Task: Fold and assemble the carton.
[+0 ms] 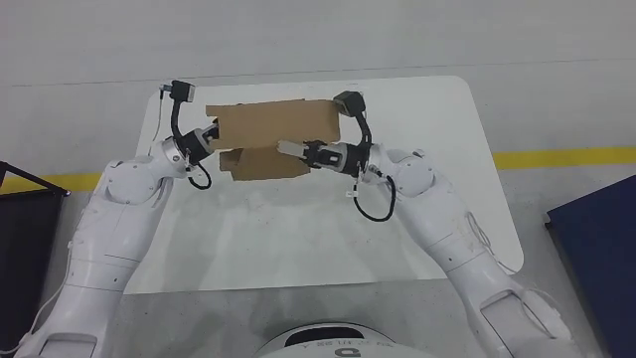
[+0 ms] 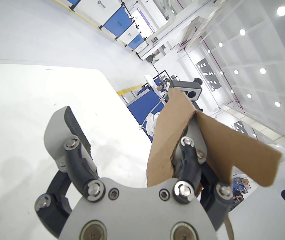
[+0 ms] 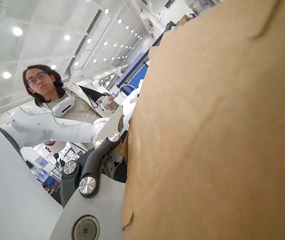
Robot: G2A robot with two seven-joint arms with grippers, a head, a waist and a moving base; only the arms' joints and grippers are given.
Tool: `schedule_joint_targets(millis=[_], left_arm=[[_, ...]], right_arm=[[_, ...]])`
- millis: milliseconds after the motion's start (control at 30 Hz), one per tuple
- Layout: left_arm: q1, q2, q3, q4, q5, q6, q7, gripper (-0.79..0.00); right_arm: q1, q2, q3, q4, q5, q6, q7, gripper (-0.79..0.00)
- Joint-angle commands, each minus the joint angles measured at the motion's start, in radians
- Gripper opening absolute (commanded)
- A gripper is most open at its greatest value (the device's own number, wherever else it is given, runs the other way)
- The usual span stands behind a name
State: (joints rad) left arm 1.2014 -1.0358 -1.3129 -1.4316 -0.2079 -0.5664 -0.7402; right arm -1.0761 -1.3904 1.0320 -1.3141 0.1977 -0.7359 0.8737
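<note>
Brown cardboard carton (image 1: 273,124), partly folded, flaps bent.

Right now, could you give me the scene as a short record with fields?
object: carton, brown cardboard, partly folded
place: held over the white table
left gripper: open, one finger tucked inside a cardboard fold
right gripper: at the carton's side nearer the robot, grip hidden
</note>
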Motion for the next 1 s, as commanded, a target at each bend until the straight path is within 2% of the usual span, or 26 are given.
schedule_joint_targets(millis=[0,100,167,200,233,267,300,467,500,533,567,733,867,967], left_arm=[[0.002,0.000,-0.002,0.002,-0.007,-0.001,0.000,0.000],[0.003,0.000,-0.005,0.004,-0.017,-0.003,-0.002,0.000],[0.004,0.000,-0.007,0.005,-0.019,-0.005,-0.003,0.000],[0.005,0.000,-0.007,0.004,-0.021,-0.006,-0.004,0.000],[0.006,0.000,-0.006,0.003,-0.023,-0.008,-0.009,0.000],[0.007,0.000,-0.007,0.004,-0.025,-0.010,-0.011,0.000],[0.007,0.000,-0.007,0.004,-0.026,-0.011,-0.012,0.000],[0.011,0.000,-0.011,0.010,-0.043,-0.010,-0.012,0.000],[0.012,0.000,-0.012,0.010,-0.044,-0.009,-0.013,0.000],[0.012,0.000,-0.012,0.009,-0.044,-0.009,-0.013,0.000],[0.012,0.000,-0.013,0.009,-0.045,-0.009,-0.012,0.000],[0.016,0.001,-0.016,0.015,-0.045,-0.009,-0.014,0.000],[0.019,0.002,-0.026,0.029,-0.048,-0.016,-0.016,0.000],[0.027,0.005,-0.042,0.044,-0.053,-0.026,-0.018,0.000]], right_arm=[[0.003,0.002,-0.005,0.001,0.006,-0.006,0.021,-0.462],[0.008,0.006,-0.011,0.003,0.003,-0.015,0.047,-0.431],[0.009,0.008,-0.013,0.004,0.002,-0.019,0.049,-0.465],[0.010,0.009,-0.012,0.004,-0.002,-0.021,0.048,-0.529],[0.010,0.010,-0.012,0.004,-0.008,-0.023,0.045,-0.656],[0.009,0.011,-0.014,0.003,-0.013,-0.024,0.045,-0.723],[0.009,0.013,-0.015,0.001,-0.018,-0.025,0.045,-0.736],[0.010,0.018,-0.028,-0.009,-0.062,-0.021,0.056,-0.690],[0.011,0.019,-0.031,-0.012,-0.070,-0.021,0.053,-0.708],[0.011,0.020,-0.033,-0.014,-0.074,-0.023,0.049,-0.773],[0.011,0.020,-0.035,-0.016,-0.075,-0.027,0.047,-0.785],[0.001,0.025,-0.031,-0.030,-0.055,-0.069,0.026,-0.785],[-0.018,0.030,-0.015,-0.038,0.023,-0.117,-0.009,-0.785],[-0.029,0.033,-0.006,-0.029,0.155,-0.152,-0.019,-0.785]])
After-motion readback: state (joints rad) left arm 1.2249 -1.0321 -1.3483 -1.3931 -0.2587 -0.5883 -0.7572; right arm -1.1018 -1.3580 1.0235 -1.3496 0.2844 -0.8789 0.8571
